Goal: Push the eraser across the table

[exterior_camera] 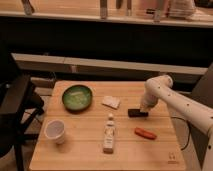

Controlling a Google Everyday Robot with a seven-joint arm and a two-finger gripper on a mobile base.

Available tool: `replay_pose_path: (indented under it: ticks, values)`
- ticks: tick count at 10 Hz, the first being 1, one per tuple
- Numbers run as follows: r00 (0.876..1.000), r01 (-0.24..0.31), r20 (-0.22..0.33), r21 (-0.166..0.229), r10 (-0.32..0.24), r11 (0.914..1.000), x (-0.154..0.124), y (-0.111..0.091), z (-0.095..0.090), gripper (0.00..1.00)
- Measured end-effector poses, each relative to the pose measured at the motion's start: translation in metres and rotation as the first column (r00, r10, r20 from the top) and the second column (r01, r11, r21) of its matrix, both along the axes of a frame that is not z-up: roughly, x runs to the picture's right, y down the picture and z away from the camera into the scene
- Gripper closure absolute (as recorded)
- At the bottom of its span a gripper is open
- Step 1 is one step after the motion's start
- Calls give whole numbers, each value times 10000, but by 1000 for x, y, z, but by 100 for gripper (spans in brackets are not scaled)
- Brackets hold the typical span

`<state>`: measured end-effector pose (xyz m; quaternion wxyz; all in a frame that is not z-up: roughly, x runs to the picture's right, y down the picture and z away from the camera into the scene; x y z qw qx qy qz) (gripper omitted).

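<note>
Camera view: the gripper [144, 110], fingers closed on nothing, sits at the right end of the eraser [135, 113], near the right edge of the table [90, 150]. Whether they touch is hard to tell. The arm [181, 106] is cut off at the right.

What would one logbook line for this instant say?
gripper: shut, low at right end of eraser | eraser: flat on table, right side | nearby: orange item nearer camera, white wedge to left
</note>
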<state>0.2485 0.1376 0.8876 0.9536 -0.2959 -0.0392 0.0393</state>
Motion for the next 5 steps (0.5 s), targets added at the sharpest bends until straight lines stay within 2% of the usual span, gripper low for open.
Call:
replay_pose_path:
  ticks: [5]
  values:
    - [10000,62,52,-53,-62,10000,-5,0,0,100]
